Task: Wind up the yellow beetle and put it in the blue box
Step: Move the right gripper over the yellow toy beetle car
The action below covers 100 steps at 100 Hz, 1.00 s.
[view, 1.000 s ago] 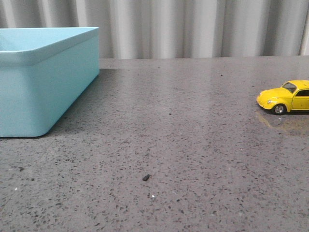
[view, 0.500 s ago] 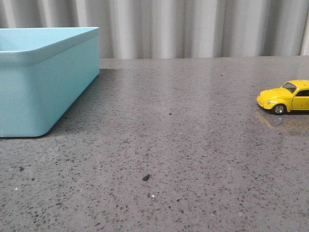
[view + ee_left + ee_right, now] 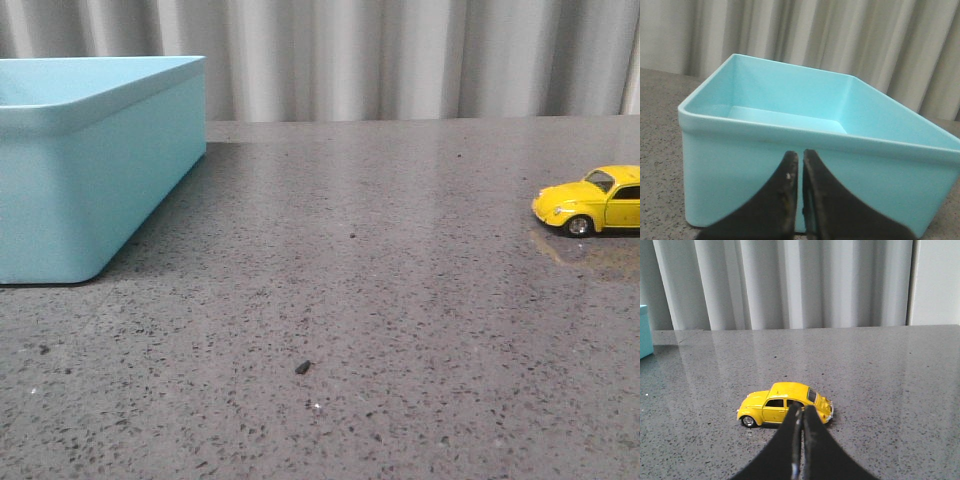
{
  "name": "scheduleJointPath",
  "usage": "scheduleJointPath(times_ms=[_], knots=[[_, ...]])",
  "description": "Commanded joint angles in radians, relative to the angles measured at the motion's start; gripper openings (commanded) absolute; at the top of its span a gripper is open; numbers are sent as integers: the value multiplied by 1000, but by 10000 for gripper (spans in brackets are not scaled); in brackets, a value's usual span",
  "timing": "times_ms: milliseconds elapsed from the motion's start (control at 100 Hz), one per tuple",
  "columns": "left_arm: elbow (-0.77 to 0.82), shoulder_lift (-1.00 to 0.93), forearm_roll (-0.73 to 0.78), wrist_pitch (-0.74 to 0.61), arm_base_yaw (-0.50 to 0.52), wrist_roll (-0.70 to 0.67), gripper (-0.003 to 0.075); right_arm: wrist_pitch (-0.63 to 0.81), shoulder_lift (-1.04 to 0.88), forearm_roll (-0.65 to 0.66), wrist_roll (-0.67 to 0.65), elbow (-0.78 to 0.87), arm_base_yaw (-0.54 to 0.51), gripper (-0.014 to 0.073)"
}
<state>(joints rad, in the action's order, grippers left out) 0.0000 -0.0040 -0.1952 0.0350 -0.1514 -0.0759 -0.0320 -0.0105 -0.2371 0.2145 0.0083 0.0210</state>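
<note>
Beetle: I see the yellow beetle [image 3: 592, 201] on the table [image 3: 350, 300], well apart from the blue box [image 3: 90, 170].
Left gripper [image 3: 800, 162]: closed, holding nothing, near the box.
Right gripper [image 3: 801, 415]: closed, empty, just by the beetle.

You face a speckled grey stone counter [image 3: 380, 300], glossy under soft light, its far edge meeting pale pleated curtains [image 3: 400, 60] hanging behind.
</note>
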Motion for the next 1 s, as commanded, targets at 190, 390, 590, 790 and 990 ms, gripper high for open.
scheduleJointPath(times_ms=[190,390,590,790,990], knots=[[25,-32,-11,-87,-7,-12,-21,77,-17,-4,2,25,-7,-61],[25,-32,-11,-48,-7,-12,-21,77,-17,-7,2,25,-7,-61],[25,-32,-11,-68,-7,-12,-21,81,-17,-10,2,25,-7,-61],[25,-32,-11,-69,-7,-12,-21,79,-17,-10,2,25,-7,-61],[25,-32,-11,-65,-7,-12,-21,79,-17,-10,2,25,-7,-61]])
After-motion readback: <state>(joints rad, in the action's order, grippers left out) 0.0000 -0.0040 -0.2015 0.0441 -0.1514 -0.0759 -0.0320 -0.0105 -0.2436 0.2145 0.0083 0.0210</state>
